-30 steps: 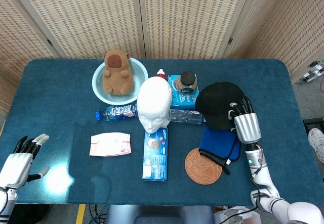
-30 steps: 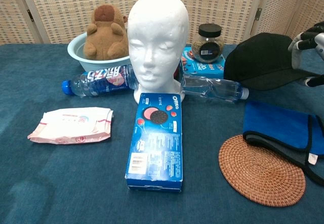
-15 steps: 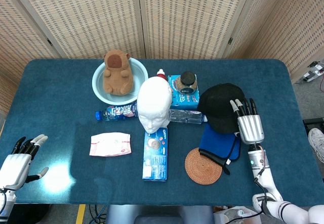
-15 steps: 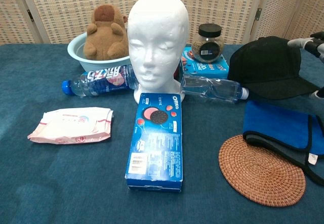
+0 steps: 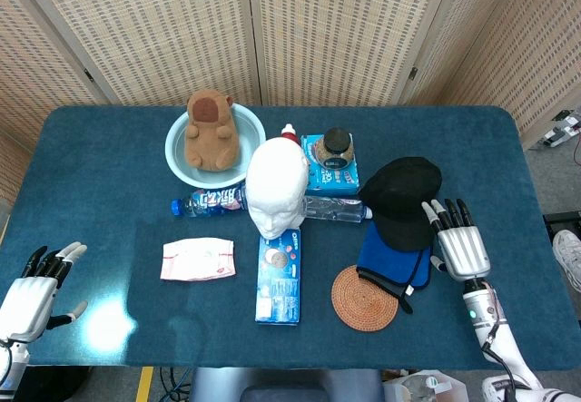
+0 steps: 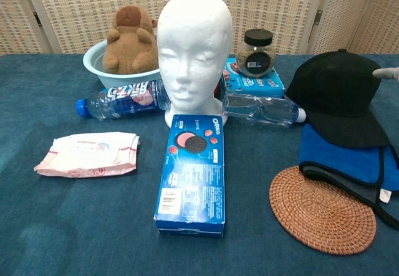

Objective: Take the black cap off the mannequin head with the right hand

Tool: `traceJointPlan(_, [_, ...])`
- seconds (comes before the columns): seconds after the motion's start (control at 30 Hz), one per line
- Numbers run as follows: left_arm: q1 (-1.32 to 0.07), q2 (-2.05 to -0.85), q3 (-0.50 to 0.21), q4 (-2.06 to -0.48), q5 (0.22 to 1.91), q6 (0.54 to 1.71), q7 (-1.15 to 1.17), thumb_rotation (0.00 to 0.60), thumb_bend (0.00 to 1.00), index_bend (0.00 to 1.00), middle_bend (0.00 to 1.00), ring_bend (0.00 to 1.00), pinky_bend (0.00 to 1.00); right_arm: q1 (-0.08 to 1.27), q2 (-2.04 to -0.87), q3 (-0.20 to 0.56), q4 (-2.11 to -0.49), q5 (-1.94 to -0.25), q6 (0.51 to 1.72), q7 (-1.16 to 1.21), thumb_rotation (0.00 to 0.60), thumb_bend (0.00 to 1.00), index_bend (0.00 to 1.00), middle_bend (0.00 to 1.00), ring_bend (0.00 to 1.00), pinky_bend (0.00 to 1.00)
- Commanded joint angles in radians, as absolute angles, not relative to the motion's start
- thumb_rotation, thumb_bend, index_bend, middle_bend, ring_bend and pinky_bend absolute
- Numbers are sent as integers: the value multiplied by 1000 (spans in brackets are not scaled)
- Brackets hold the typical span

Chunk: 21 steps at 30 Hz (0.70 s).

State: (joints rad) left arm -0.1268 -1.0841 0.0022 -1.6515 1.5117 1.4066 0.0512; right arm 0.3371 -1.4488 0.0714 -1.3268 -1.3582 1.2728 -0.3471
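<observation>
Black cap (image 5: 403,198) off the mannequin head (image 5: 277,187) — lying on the table (image 5: 109,157), brim over the blue cloth (image 5: 388,259). Right hand (image 5: 462,249) just beside it, fingers spread, empty. Left hand (image 5: 27,291) spread too — table's near-left corner.

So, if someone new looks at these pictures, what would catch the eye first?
Probably the bare white mannequin head, upright at the table's centre behind an Oreo box. Next, the black cap, lying to its right, partly over a blue cloth, with the right robot hand open beside it. At the back, a brown plush toy sits in a pale basin.
</observation>
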Motion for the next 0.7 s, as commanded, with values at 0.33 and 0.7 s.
traceJointPlan(0.33, [-123,-1082,-1,-1657,1515,1418,58,600,190,132,116,119,0,254,-1326,36,-1435,-1475,1425,-287,600,0,31,116,8,0])
traceJointPlan(0.7, [-111,-1090,-11,-1652,1520,1457,65,600,191,132,116,117,0,177,-1151,21,-1595,-1504,1504,-204,600,0,168,254,131,25])
